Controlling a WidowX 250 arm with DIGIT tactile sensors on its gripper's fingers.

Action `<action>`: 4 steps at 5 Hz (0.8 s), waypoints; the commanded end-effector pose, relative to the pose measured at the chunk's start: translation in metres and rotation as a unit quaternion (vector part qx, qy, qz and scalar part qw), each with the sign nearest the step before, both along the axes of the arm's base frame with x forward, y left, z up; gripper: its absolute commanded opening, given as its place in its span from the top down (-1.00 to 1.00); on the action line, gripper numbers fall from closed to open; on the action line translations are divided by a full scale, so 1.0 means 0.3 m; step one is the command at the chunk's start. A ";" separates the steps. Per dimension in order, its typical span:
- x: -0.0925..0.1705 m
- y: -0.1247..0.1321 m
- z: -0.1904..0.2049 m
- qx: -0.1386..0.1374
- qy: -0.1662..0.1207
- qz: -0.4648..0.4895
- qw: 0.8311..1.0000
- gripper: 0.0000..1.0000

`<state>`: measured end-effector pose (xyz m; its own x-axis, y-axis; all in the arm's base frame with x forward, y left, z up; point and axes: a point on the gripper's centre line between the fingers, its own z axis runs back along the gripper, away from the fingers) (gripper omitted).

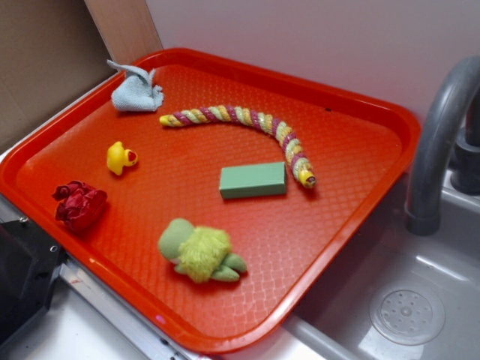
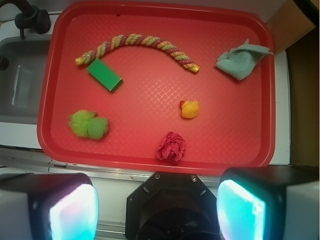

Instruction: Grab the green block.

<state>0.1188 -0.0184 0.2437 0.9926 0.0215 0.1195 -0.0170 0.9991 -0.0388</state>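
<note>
Gripper (image 2: 157,205) fingers sit wide apart at the bottom of the wrist view, holding nothing, back off the near edge of the big red plastic tray (image 2: 160,159). The outside view does not show the gripper at all.

The small sage-green block with sharp edges (image 1: 253,181) lies flat near the middle of the tray. One end of the striped rope toy (image 1: 247,122) rests just beside one end of the block. I cannot tell if they touch.

To do this step well, I think the gripper should go over the block, turn so its fingers line up with the two long sides, and come straight down. It should stay near the middle of the block, away from the rope. Then it can squeeze and lift.

It must not pick the fuzzy yellow-green plush toy (image 1: 200,252), which lies closer to the tray's near edge, apart from the block.

The tray also holds a little yellow rubber duck (image 1: 120,157), a crumpled dark red cloth ball (image 1: 79,204), and a pale blue rag (image 1: 136,90) in a far corner. All of these are well apart from the block. A grey sink (image 1: 409,300) with a curved tap (image 1: 439,135) is beside the tray.
</note>
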 end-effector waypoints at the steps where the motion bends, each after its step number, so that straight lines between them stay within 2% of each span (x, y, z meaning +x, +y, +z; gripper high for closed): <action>1: 0.000 0.000 0.000 0.000 0.000 0.000 1.000 -1.00; 2: 0.072 -0.024 -0.058 -0.015 -0.037 -0.036 0.999 -1.00; 3: 0.159 -0.074 -0.127 -0.005 -0.047 -0.132 0.990 -1.00; 4: 0.250 -0.157 -0.204 -0.030 -0.071 -0.254 0.964 -1.00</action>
